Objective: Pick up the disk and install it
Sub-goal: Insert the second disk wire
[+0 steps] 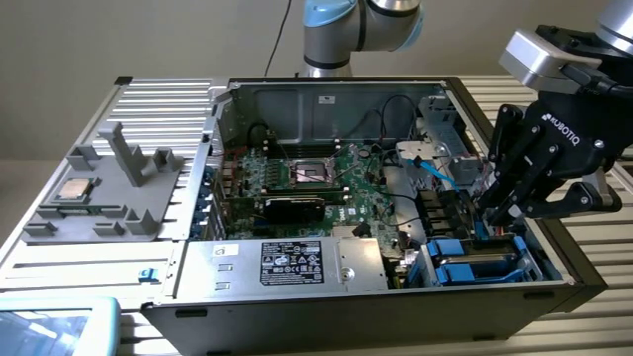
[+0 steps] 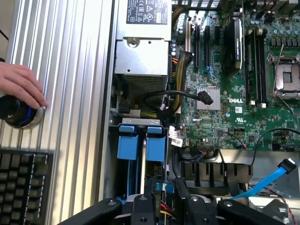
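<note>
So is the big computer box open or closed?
Open. The computer box has no side cover, so you can see the green circuit board and the blue drive holders inside.

disk (image 1: 475, 261): blue plastic carrier rails, grey metal body mostly hidden
pose: on edge, upright in drive bay
location: case's front corner, exterior view's right, beside grey power supply (image 1: 287, 263)
wrist view: two blue rail tabs (image 2: 142, 143) side by side

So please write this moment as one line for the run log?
gripper: over drive bay, fingers lowered into it | silver-grey metal disk with blue plastic carrier rails: seated in bay of open computer case | grip: unclear
</note>
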`<state>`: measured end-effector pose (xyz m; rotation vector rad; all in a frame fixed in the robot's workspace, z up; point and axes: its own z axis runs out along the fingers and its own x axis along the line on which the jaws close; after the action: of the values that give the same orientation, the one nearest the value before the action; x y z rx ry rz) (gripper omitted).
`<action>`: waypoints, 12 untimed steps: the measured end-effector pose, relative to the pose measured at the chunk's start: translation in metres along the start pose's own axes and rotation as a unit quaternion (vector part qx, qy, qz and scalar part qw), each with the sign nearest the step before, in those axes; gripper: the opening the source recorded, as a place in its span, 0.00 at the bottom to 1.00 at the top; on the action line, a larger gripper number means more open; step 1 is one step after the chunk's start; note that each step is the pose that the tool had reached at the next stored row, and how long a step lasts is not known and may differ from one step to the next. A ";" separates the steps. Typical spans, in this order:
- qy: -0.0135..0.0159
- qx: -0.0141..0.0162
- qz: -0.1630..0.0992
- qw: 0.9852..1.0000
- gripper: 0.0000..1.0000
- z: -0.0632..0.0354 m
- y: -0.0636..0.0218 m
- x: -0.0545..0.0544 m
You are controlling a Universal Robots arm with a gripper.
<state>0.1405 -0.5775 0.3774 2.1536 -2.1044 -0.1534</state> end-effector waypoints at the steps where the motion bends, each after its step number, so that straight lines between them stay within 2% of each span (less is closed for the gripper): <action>1: 0.000 0.000 0.000 1.000 0.30 0.0000 0.0000 0.000; 9: 0.000 0.000 0.000 1.000 0.30 0.0000 0.0000 0.000; 10: 0.000 0.000 0.000 1.000 0.28 0.0000 0.0000 0.000; 12: 0.000 0.000 0.000 1.000 0.15 0.0000 0.0000 0.000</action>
<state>0.1405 -0.5775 0.3774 2.1536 -2.1044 -0.1535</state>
